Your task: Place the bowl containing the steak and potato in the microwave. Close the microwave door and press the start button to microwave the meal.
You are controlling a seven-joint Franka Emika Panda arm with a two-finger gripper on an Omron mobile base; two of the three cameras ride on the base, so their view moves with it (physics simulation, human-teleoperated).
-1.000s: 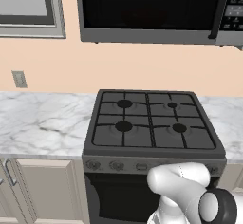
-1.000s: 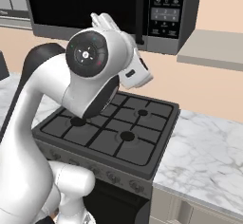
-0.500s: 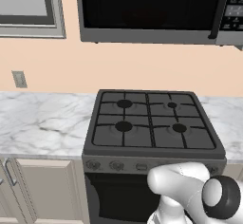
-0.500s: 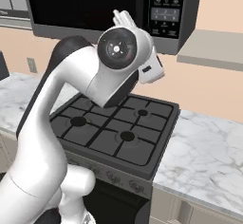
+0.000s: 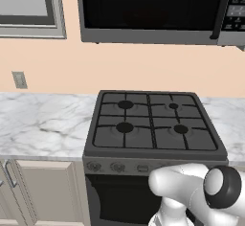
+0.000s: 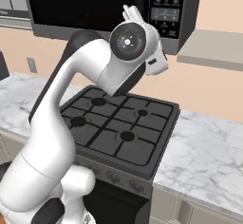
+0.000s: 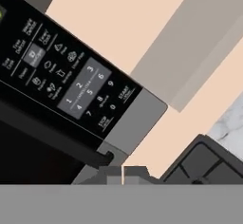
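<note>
The microwave (image 5: 148, 33) hangs above the stove with its door (image 5: 148, 5) closed; the black window hides the bowl, steak and potato. Its long black bar handle (image 5: 220, 9) runs beside the dark keypad (image 6: 166, 4). My arm is raised in front of the microwave's right end, and the white hand (image 6: 132, 13) sits just left of the keypad. In the hand view the keypad (image 7: 71, 85) and its start button (image 7: 124, 93) lie close ahead, the handle (image 7: 57, 140) below them. My gripper (image 7: 122, 173) is shut with nothing in it, fingertips together under the door's corner.
A black four-burner stove (image 5: 150, 124) stands below the microwave, with marble counter to its left (image 5: 43, 124) and right (image 6: 209, 147). A wall outlet (image 5: 19, 79) is at the left. A grey cabinet underside (image 6: 213, 54) juts out right of the microwave.
The arm has swung up and to the right, carrying the hand from in front of the door to the keypad end of the microwave. The base has not moved.
</note>
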